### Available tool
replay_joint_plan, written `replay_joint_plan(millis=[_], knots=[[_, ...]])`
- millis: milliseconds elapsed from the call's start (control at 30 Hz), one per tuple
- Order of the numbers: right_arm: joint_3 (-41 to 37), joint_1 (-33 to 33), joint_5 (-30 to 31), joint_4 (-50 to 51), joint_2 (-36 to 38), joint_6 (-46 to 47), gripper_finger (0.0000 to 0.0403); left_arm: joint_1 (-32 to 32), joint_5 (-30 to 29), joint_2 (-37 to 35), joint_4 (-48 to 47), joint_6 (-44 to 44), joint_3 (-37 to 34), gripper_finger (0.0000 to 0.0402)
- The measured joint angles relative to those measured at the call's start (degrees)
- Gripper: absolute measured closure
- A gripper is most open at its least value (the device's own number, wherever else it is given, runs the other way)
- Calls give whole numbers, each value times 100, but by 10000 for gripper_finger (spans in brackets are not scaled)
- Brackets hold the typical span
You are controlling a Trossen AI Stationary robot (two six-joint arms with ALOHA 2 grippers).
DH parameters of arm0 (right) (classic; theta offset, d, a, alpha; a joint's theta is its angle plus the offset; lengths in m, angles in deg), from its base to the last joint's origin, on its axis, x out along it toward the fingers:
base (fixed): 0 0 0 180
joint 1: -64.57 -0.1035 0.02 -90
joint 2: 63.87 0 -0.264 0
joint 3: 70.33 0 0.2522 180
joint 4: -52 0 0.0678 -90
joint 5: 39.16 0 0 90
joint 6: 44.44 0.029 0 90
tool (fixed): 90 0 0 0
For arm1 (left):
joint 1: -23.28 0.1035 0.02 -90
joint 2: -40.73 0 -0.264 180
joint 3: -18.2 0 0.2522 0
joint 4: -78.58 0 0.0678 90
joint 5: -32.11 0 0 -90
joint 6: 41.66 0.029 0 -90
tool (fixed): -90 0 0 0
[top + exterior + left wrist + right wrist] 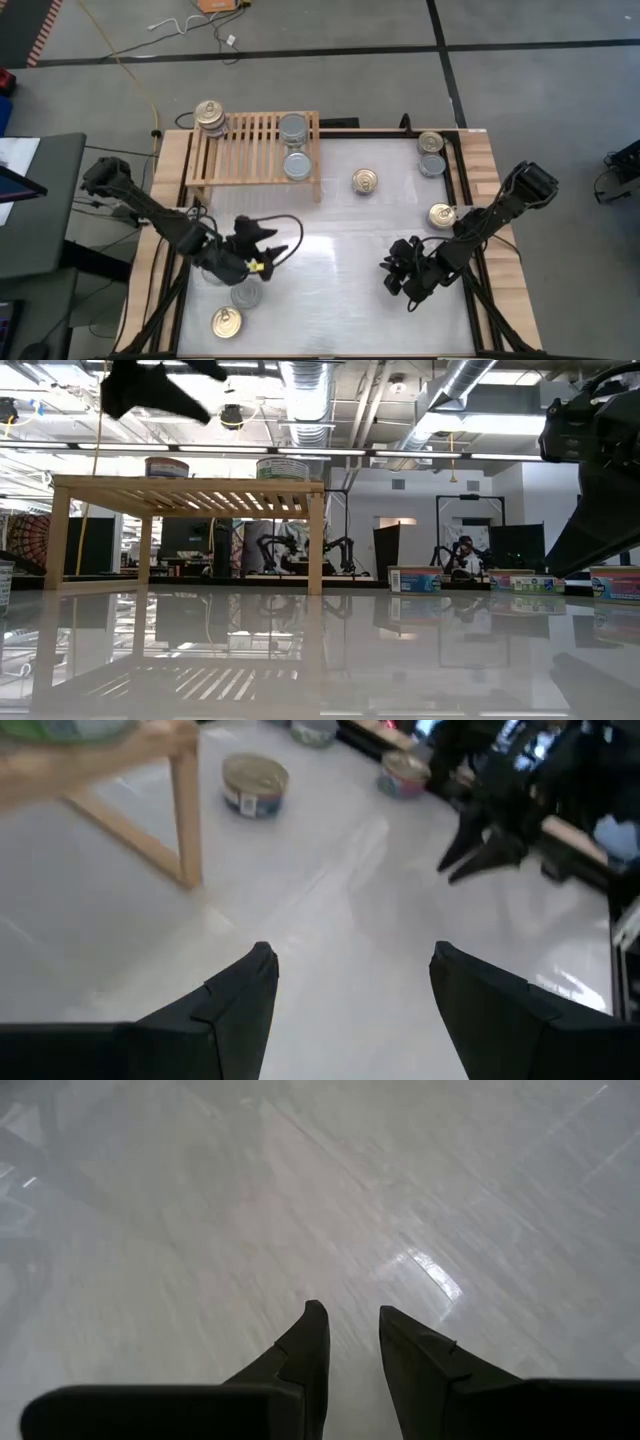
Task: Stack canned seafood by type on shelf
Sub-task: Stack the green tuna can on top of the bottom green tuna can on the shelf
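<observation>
Left gripper (272, 248) spread, empty, above table between shelf (250, 150) and near tins, likely returning for another; right gripper (352, 1342) narrowly parted, empty, idle over bare table

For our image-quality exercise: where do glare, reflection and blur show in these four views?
High view: sheen across the table. Low view: the shelf mirrored in the tabletop. Right wrist view: a bright glare patch ahead of the fingers. Left wrist view: a blurred can.

Light-wood shelf (252, 150), gold-topped cans (366, 181), glossy white table (330, 290).
</observation>
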State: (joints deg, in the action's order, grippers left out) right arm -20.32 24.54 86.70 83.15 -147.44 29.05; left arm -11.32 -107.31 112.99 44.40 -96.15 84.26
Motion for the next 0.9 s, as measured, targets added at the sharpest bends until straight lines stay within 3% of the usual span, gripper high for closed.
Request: replay_joint_plan(millis=[267,433,567,700,900], knots=[[0,66,2,7,-9,5,284,-239,607,76,254,-329,-427,150],[0,272,-20,-28,-9,335,297,-364,613,555,1583,1048,-665,150],[16,478,-24,62,12,254,342,-413,693,1147,2411,1793,-693,150],[192,825,-46,660,280,-176,389,-413,901,1863,3325,2341,-691,150],[807,1843,-281,2449,963,-745,376,-331,1347,2875,4923,3041,-687,150]])
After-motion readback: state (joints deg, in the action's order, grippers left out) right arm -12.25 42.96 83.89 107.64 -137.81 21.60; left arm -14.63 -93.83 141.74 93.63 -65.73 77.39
